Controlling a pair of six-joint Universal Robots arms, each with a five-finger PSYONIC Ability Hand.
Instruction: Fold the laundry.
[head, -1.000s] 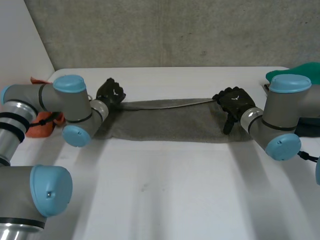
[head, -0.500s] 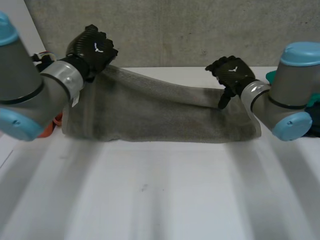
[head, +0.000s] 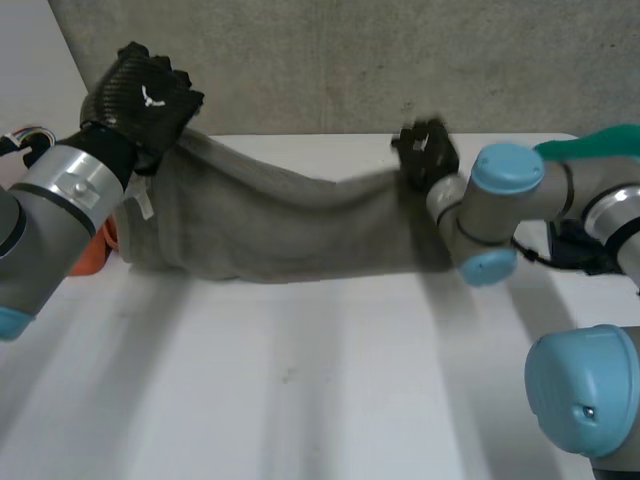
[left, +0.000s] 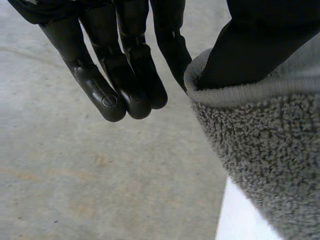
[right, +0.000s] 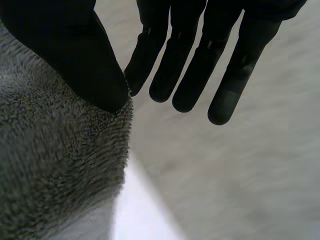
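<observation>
A grey towel (head: 270, 225) hangs stretched between my two hands above the white table (head: 320, 380), its lower edge resting on the tabletop. My left hand (head: 140, 95) is raised high at the towel's left top corner. In the left wrist view the thumb of the left hand (left: 125, 75) pins the towel's hem (left: 260, 150) while the fingers hang straight beside it. My right hand (head: 425, 150) holds the right top corner, lower and near the middle. In the right wrist view the right hand (right: 200, 60) pinches the towel (right: 55, 165) under its thumb.
An orange cloth (head: 88, 255) lies on the table behind my left arm. A green cloth (head: 590, 145) sits at the far right, behind my right arm. A concrete wall runs along the table's far edge.
Both hands lifted the towel's top edge off the table. The left hand rose high; the right hand swung left toward the middle and its thumb closed on the corner.
</observation>
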